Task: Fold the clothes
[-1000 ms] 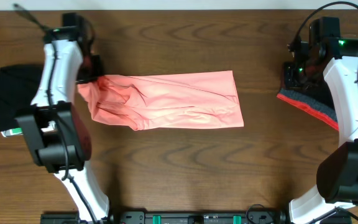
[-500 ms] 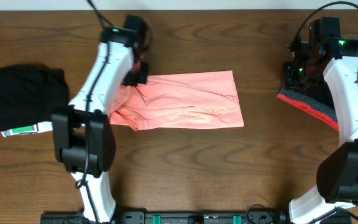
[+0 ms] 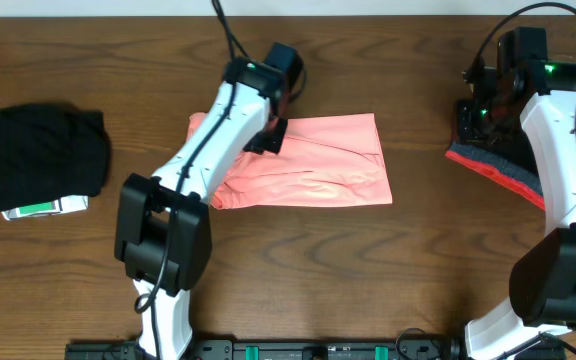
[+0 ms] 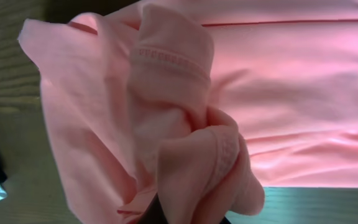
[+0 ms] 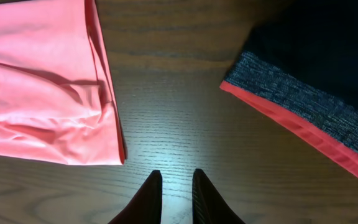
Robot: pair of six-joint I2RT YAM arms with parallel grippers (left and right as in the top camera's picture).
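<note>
The clothes here are chiefly a salmon-pink T-shirt point(image 3: 328, 172) lying across the middle of the table, plain side up. My left gripper point(image 3: 268, 135) is shut on a bunched hem of the T-shirt point(image 4: 185, 155), which it holds lifted over the shirt's left half. The cloth wraps round the dark fingers and nearly hides them in the left wrist view. My right gripper point(image 5: 177, 180) hovers over bare wood between the shirt's right edge point(image 5: 107, 106) and a dark garment. Its fingers stand a narrow gap apart with nothing between them.
A dark grey garment with a red hem point(image 3: 498, 168) lies at the right, under my right arm point(image 3: 558, 140). A folded black garment point(image 3: 43, 155) sits at the far left on a white and green card point(image 3: 43, 209).
My left gripper has swept from the shirt's left end to the right, dragging the held hem over the shirt. The shirt's spread is now shorter. The right arm has stayed still.
</note>
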